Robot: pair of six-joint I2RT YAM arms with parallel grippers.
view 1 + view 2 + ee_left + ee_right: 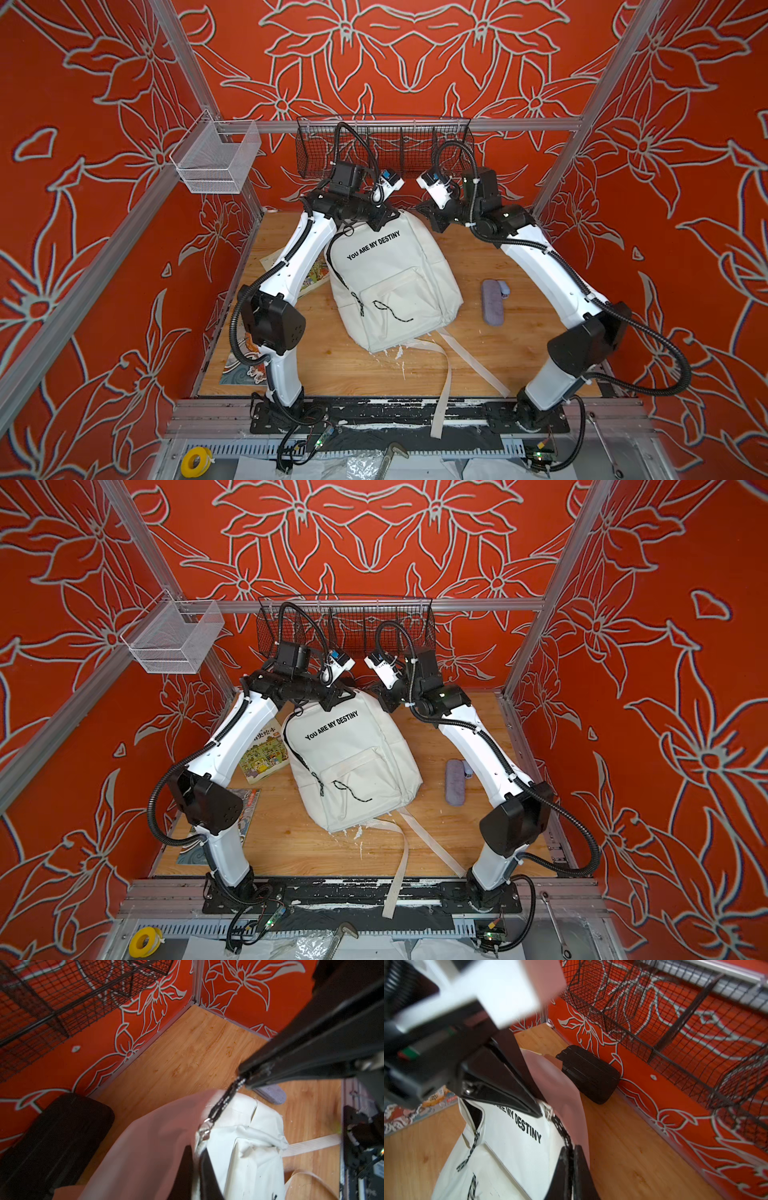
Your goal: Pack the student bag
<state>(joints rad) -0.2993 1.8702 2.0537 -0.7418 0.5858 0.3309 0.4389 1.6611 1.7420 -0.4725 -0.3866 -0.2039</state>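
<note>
left tool (197, 1152) clamps student bag (395, 282) rim, right tool (571, 1152) pinches zip cord (224, 1099). best pull slow & steady w/ bag taut.

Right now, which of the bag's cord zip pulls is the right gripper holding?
The zip pull at the student bag's top edge, stretched taut into the right gripper's shut jaws. The other pulls lie slack on the bag's front.
</note>
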